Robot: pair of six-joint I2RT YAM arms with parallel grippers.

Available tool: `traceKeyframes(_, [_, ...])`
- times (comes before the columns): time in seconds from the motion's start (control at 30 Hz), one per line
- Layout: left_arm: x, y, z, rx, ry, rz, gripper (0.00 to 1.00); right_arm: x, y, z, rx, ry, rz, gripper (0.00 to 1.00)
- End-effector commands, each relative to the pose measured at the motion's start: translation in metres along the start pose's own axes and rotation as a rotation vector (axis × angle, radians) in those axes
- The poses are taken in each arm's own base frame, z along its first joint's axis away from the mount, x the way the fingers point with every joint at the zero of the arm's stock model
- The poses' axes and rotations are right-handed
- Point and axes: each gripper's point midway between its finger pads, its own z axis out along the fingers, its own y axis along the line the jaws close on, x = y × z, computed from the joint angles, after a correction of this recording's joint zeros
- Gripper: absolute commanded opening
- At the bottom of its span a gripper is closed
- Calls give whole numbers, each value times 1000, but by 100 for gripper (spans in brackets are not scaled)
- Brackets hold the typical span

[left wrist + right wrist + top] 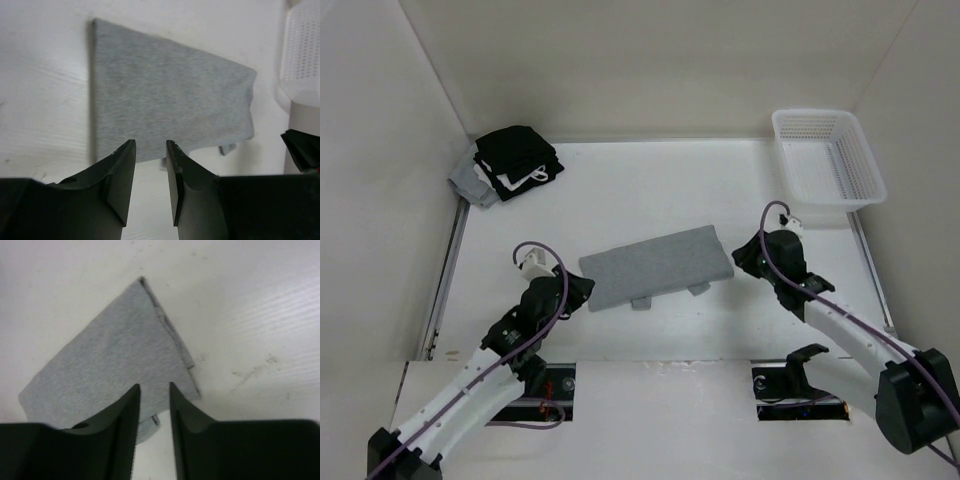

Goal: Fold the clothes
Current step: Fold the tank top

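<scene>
grey shorts (pixel 657 265) flat between left gripper (pixel 580 290) and right gripper (pixel 744 254), both parted, gripping nothing; white basket (pixel 828 158), black clothes pile (pixel 517 162) at far corners.

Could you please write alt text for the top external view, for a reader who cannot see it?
A grey garment lies flat on the table, the left tool at its left end and the right tool at its right end. Dark clothes are piled far left; a white basket stands far right.

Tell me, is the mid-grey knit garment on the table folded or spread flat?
Folded: the mid-grey knit garment forms a compact rectangle, with two small tabs sticking out under its near edge.
</scene>
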Motion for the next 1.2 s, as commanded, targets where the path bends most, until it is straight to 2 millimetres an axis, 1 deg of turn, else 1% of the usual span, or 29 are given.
traceKeyframes(0.0, [-16,-45,3,88,-67,13,29,-18,31,4,-41,-30,-85,29])
traceKeyframes(0.07, [7,-54,18,93,-10,29,30,-8,45,19,-67,30,-112,10])
traceKeyframes(0.1, [17,-59,27,93,12,42,31,-6,49,26,-72,42,-117,4])
traceKeyframes(0.17, [36,-64,46,85,51,60,31,-1,55,42,-79,65,-118,2])
traceKeyframes(0.23, [55,-63,63,67,95,73,31,10,60,54,-86,100,-123,3])
traceKeyframes(0.3, [70,-57,73,55,137,76,30,22,58,60,-76,139,-117,3])
traceKeyframes(0.37, [80,-43,77,28,167,75,29,35,51,61,-53,170,-103,3])
traceKeyframes(0.4, [78,-32,77,5,163,68,29,47,47,58,-45,194,-95,3])
traceKeyframes(0.43, [75,-25,76,-9,154,62,29,54,44,56,-39,208,-92,3])
traceKeyframes(0.53, [51,5,73,-79,102,30,29,88,31,47,-8,277,-79,3])
traceKeyframes(0.57, [42,12,71,-99,86,24,29,96,27,42,-3,287,-71,3])
traceKeyframes(0.63, [26,25,65,-136,58,37,29,102,30,31,-15,281,-60,3])
traceKeyframes(0.7, [12,33,58,-168,32,50,30,99,30,23,-9,266,-50,4])
traceKeyframes(0.77, [-2,38,52,-189,2,45,32,98,36,16,-25,267,-63,6])
traceKeyframes(0.8, [-8,36,49,-182,-13,36,34,94,40,14,-39,254,-71,8])
traceKeyframes(0.83, [-12,30,46,-156,-23,29,36,88,44,12,-58,232,-77,13])
traceKeyframes(0.9, [-21,12,40,-89,-47,21,36,78,48,8,-84,195,-84,26])
traceKeyframes(0.93, [-24,4,37,-64,-57,25,36,73,46,7,-90,179,-77,33])
traceKeyframes(0.97, [-28,-4,34,-44,-66,26,36,64,43,8,-85,150,-61,40])
traceKeyframes(1.0, [-31,-13,33,-23,-74,27,36,55,37,11,-78,124,-39,45])
traceKeyframes(1.07, [-31,-30,35,14,-69,31,36,48,26,17,-56,108,-3,47])
traceKeyframes(1.1, [-27,-42,38,41,-56,38,35,43,16,21,-25,91,20,47])
traceKeyframes(1.17, [-11,-70,44,100,-18,59,35,38,4,26,21,71,59,48])
